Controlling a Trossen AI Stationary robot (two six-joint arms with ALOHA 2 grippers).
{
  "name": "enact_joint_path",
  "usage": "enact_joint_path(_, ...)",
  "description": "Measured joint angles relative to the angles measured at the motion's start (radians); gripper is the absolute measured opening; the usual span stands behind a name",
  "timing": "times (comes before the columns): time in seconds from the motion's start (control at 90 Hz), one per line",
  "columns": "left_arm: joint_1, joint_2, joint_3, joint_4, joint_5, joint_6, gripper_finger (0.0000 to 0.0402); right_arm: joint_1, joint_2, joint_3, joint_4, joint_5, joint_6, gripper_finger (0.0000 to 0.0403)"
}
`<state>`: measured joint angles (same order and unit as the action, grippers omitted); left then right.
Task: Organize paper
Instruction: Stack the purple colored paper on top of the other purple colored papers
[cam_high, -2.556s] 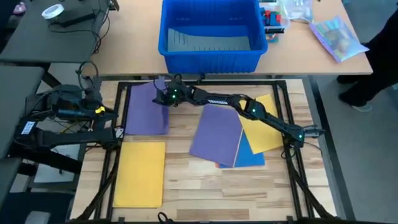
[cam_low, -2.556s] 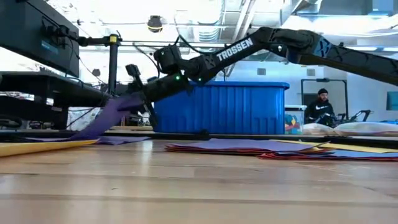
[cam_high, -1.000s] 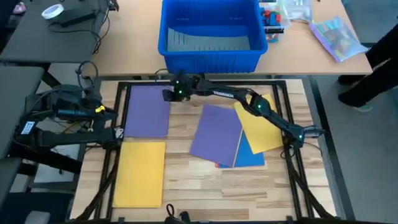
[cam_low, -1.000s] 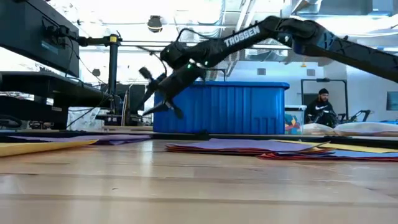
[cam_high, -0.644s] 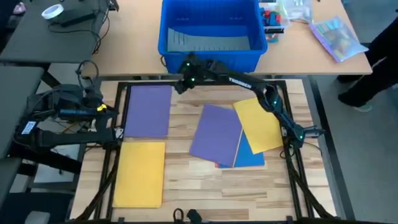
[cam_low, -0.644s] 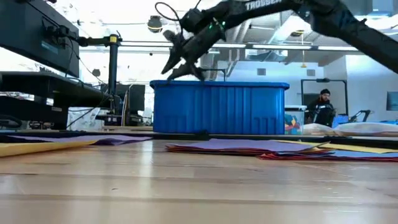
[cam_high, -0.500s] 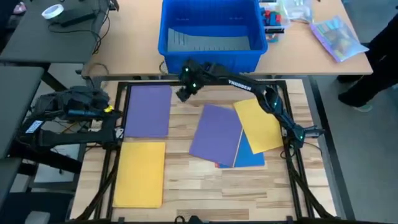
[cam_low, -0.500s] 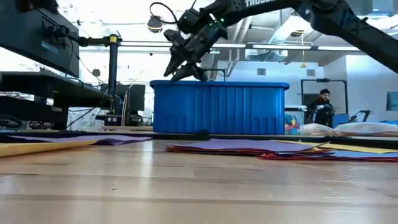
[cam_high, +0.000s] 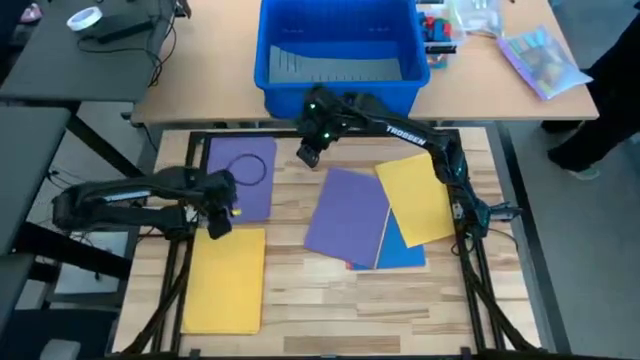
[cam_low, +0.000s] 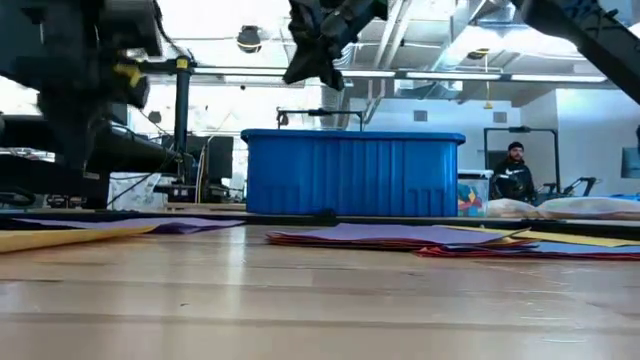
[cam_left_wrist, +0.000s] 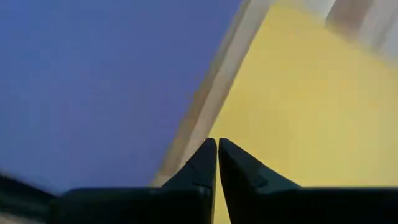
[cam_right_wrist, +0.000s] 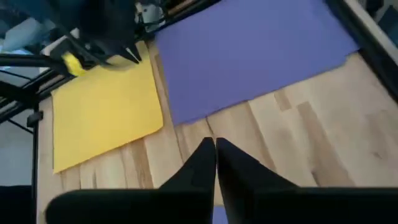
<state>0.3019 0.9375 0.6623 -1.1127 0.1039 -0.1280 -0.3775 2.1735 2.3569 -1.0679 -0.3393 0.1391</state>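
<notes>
A purple sheet of paper (cam_high: 243, 172) lies flat at the far left, and a yellow sheet (cam_high: 225, 280) lies flat just nearer. To their right is a loose pile: a purple sheet (cam_high: 348, 215) on top, then a yellow one (cam_high: 415, 200), a blue one (cam_high: 405, 250) and a red edge (cam_high: 352, 264). My left gripper (cam_high: 222, 212) is shut and hovers over the strip of wood between the left purple and yellow sheets (cam_left_wrist: 216, 146). My right gripper (cam_high: 308, 155) is shut and hangs high over bare wood (cam_right_wrist: 215, 146) between the left purple sheet and the pile.
A big blue bin (cam_high: 340, 50) stands on the desk beyond the far edge, with a clear bag (cam_high: 540, 60) to its right. Black frame rails (cam_high: 188, 250) border the work area. A person (cam_low: 515, 170) is in the room behind.
My right gripper has risen well above the table and gone toward the right, away from the left purple sheet, which was bent up in it and now lies flat. My left arm has swung in from the table's left edge to above the gap between the left purple and yellow sheets.
</notes>
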Motion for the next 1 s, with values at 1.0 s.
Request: enact_joint_path(1.0, -0.04, 0.583, 0.071, 0.294, -0.051, -0.066, 0.0, 0.011, 0.004, -0.002, -0.061, 0.0, -0.009, 0.0)
